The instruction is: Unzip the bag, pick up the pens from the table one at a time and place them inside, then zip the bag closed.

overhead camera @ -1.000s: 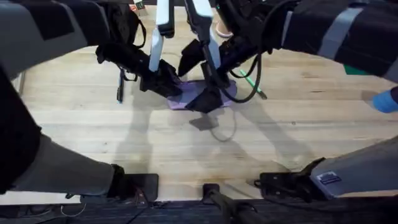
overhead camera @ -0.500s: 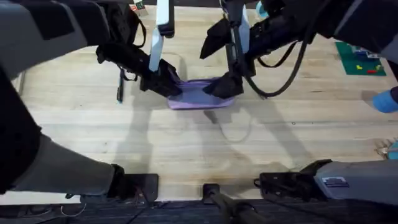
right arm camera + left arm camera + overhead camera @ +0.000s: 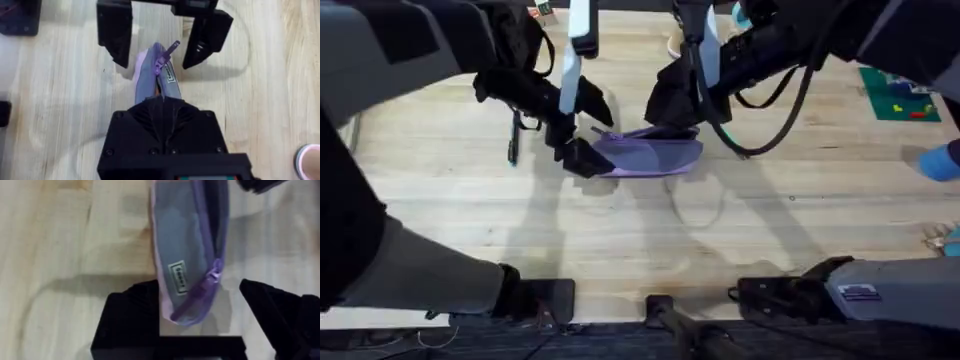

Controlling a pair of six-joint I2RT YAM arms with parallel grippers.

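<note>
The lilac bag (image 3: pixel 655 156) lies on the table (image 3: pixel 790 220) between my two arms, its zipper running along the top. My left gripper (image 3: pixel 576 157) is open at the bag's left end. In the left wrist view its fingers (image 3: pixel 131 316) stand on either side of that end of the bag (image 3: pixel 186 250), close to the zipper pull (image 3: pixel 215 275). My right gripper (image 3: pixel 672 118) is shut above the bag, and its own view shows it (image 3: pixel 162 102) over the fabric (image 3: pixel 150 75). A thin black pen (image 3: pixel 513 140) lies on the table to the left.
A green mat (image 3: pixel 895 95) lies at the far right of the table, with a blue object (image 3: pixel 942 160) at the right edge. A pink round thing (image 3: pixel 307 161) stands near my right arm. Bare wood stretches in front of the bag.
My right arm swung right and closed its gripper above the bag. My left gripper has let go of the left end and opened. The bag now lies flatter and stretched out.
</note>
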